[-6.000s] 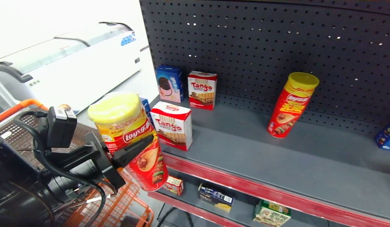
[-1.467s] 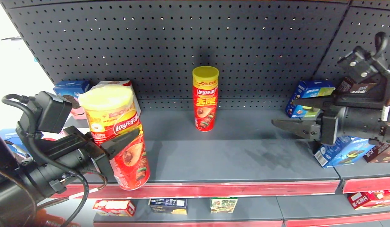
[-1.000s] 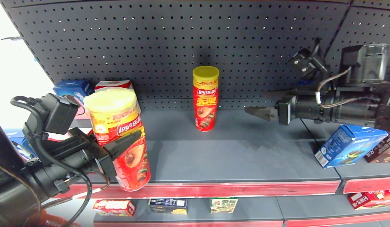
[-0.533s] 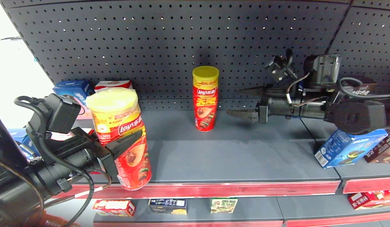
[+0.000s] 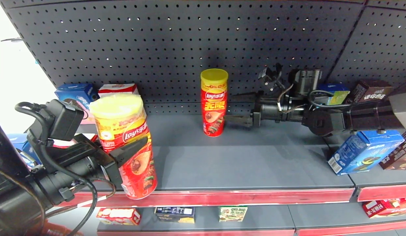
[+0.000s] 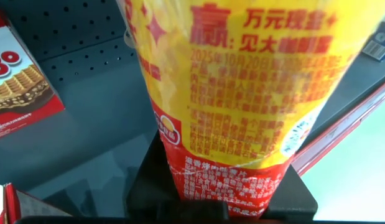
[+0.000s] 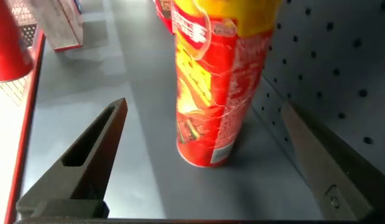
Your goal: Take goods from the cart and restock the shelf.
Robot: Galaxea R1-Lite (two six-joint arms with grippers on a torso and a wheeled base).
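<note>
Red-and-yellow chip canisters are the worry on both sides; the upright canister (image 5: 214,103) standing at the back of the shelf (image 5: 242,164), close to the pegboard panel (image 5: 157,49), is tall and narrow, so I judge that a sideways nudge from the right claw (image 5: 230,108) would tip it or slide it along the shelf; the finger nearer the pegboard has little room, and an off-centre squeeze could push the canister before it is gripped. The held canister (image 5: 124,141) leans rather than hanging plumb, its base just over the red shelf lip (image 5: 222,196) at the shelf's left front; if it goes forward low, the base may catch that lip; if set down leaning, it will likely topple; its glossy wrap may also slip in the pinch, and the wafer box (image 5: 117,88) behind leaves limited space on that side. The right claw is spread wide, holding nothing; from the right wrist its fingers frame the upright canister (image 7: 217,93) with the tips just short of it, and I cannot tell whether the nearer tip touches. The left claw (image 5: 134,147) is pinching the held canister (image 6: 236,93) around its middle, one finger laid across the front of the label.
</note>
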